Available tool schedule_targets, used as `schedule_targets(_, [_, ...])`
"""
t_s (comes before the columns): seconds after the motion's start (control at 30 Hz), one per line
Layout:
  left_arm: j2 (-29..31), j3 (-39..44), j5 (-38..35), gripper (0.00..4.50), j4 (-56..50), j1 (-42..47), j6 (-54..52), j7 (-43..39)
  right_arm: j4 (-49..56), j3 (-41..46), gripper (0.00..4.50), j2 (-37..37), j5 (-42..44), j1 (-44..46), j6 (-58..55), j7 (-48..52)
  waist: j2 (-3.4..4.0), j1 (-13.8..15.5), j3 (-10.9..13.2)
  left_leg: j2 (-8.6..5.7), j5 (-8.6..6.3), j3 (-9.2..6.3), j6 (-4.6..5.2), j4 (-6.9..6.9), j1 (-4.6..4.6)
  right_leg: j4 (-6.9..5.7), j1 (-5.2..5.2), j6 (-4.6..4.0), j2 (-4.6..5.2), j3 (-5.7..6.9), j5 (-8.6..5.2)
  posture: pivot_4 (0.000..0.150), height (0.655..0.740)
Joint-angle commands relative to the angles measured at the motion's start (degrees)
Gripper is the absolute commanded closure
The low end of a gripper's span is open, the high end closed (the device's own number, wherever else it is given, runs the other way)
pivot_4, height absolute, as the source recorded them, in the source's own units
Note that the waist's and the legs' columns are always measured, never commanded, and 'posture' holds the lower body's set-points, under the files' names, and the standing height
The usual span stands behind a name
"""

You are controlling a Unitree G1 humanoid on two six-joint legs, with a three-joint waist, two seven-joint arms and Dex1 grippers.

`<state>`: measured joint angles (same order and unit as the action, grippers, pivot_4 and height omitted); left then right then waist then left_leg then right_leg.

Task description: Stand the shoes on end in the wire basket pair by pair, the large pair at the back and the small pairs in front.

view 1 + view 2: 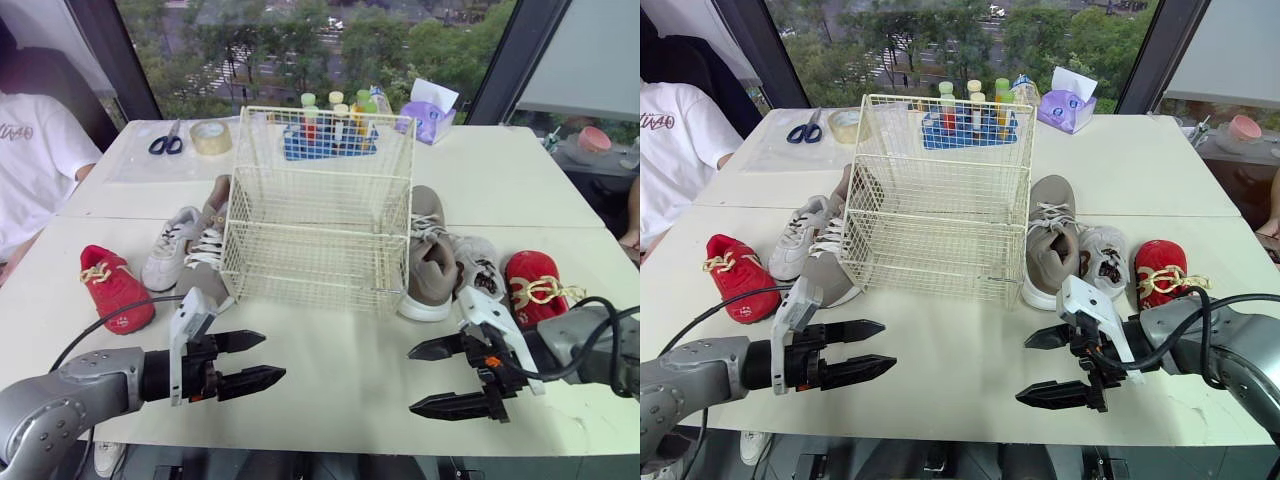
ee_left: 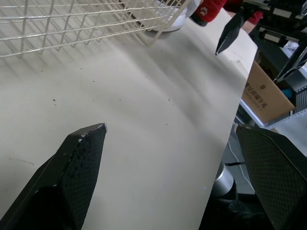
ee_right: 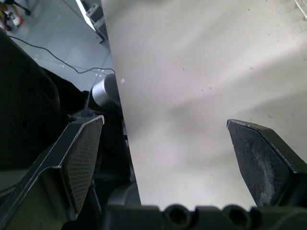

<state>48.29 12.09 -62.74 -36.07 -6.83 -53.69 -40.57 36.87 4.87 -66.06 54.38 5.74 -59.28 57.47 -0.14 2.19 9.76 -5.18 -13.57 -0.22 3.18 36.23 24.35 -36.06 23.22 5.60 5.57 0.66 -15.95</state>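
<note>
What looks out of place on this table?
Nothing spilled or damaged. The pairs are split around the wire basket: one red shoe, white shoe and taupe shoe on its left, the other taupe shoe, white shoe and red shoe on its right.

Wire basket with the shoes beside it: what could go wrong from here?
The left large shoe and the right large shoe lie right beside the wire basket; pulling one out may shift it. Each pair is split, one shoe on each side, so pairs could get mixed.
</note>
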Motion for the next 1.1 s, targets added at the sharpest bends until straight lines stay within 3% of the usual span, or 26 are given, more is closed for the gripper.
schedule_targets(0.03, [0.1, -0.9, -0.7, 0.08, -0.7, 1.5, -0.5, 0.1, -0.8, 1.9, 0.00, -0.4, 0.6, 3.3, 1.1, 1.3, 0.00, 0.0, 0.0, 0.00, 0.00, 0.00, 0.00, 0.00, 0.00, 0.00, 0.01, 0.00, 0.00, 0.00, 0.00, 0.150, 0.7358])
schedule_targets(0.2, [3.4, 0.6, -4.1, 0.08, -1.6, 7.2, -1.9, -3.1, -6.3, -0.8, 0.00, 1.5, 6.2, 27.1, -1.3, 4.6, 0.04, -0.5, 0.0, 0.02, 0.03, 0.02, -0.04, 0.07, 0.00, -0.03, 0.00, -0.02, -0.02, 0.00, 0.20, 0.150, 0.7358])
schedule_targets(0.33, [10.6, 8.9, -10.6, 0.08, -2.5, 10.9, -2.5, -7.1, -11.2, -9.4, 0.00, 3.8, -1.2, 41.8, 1.3, 9.8, -0.04, -1.2, 0.1, 0.09, 0.05, 0.00, -0.09, -0.03, -0.01, 0.00, 0.15, -0.03, -0.04, 0.08, 0.20, 0.150, 0.7358])
schedule_targets(0.6, [12.2, 12.3, -16.8, 0.08, -1.1, 18.7, -0.7, -2.7, -18.4, -26.7, 0.00, 12.6, -18.8, 49.2, 8.7, 15.4, -0.03, -1.8, 0.1, 0.00, 0.04, 0.02, -0.04, -0.03, 0.04, -0.05, 0.22, 0.16, -0.01, 0.06, 0.32, 0.150, 0.7358])
schedule_targets(0.8, [8.6, 10.0, -18.1, 0.08, -4.2, 17.4, 0.9, 3.1, -20.2, -34.6, 0.00, 18.7, -28.5, 50.6, 2.5, 7.1, -0.03, -1.8, 0.1, 0.01, 0.11, 0.00, -0.19, -0.03, 0.03, -0.16, 0.26, 0.16, -0.04, 0.06, 0.35, 0.150, 0.7358])
schedule_targets(1.1, [5.7, 5.0, -17.5, 0.00, -4.0, 19.3, 2.3, 6.8, -14.9, -35.1, 4.46, 18.4, -32.0, 50.2, 1.0, 6.6, -0.05, -1.5, 0.0, 0.00, 0.15, -0.01, -0.24, 0.04, 0.00, -0.17, 0.23, 0.16, -0.07, 0.06, 0.49, 0.150, 0.7358])
